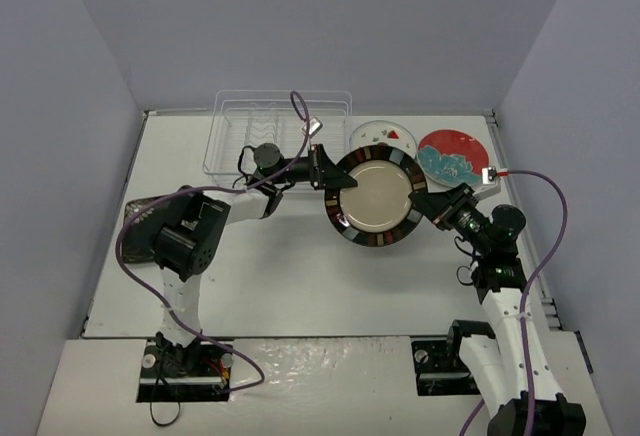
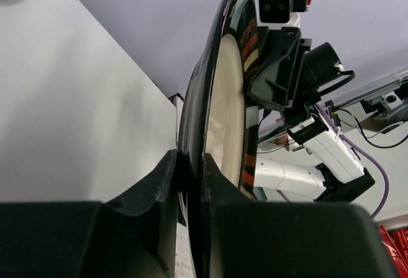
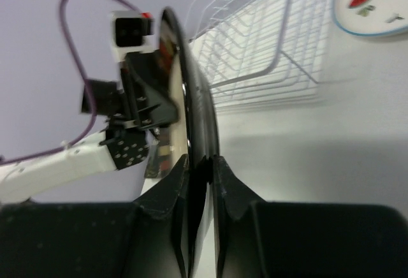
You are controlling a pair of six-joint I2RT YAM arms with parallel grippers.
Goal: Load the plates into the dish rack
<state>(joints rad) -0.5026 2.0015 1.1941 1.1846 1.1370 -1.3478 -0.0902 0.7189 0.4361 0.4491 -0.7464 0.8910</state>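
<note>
The round black-rimmed plate with a beige centre (image 1: 377,196) is held above the table between both arms. My left gripper (image 1: 330,178) is shut on its left rim and my right gripper (image 1: 425,204) is shut on its right rim. The left wrist view shows the plate (image 2: 223,112) edge-on in my left gripper (image 2: 191,163). The right wrist view shows its rim (image 3: 191,99) in my right gripper (image 3: 203,163). The clear dish rack (image 1: 275,131) stands at the back left, also in the right wrist view (image 3: 268,42). The white red-spotted plate (image 1: 383,136) and the red-and-teal plate (image 1: 452,156) lie behind the held plate.
A dark patterned plate (image 1: 140,224) lies at the left, mostly hidden under the left arm. The grey walls close in on three sides. The white red-spotted plate also shows at the top right of the right wrist view (image 3: 376,0).
</note>
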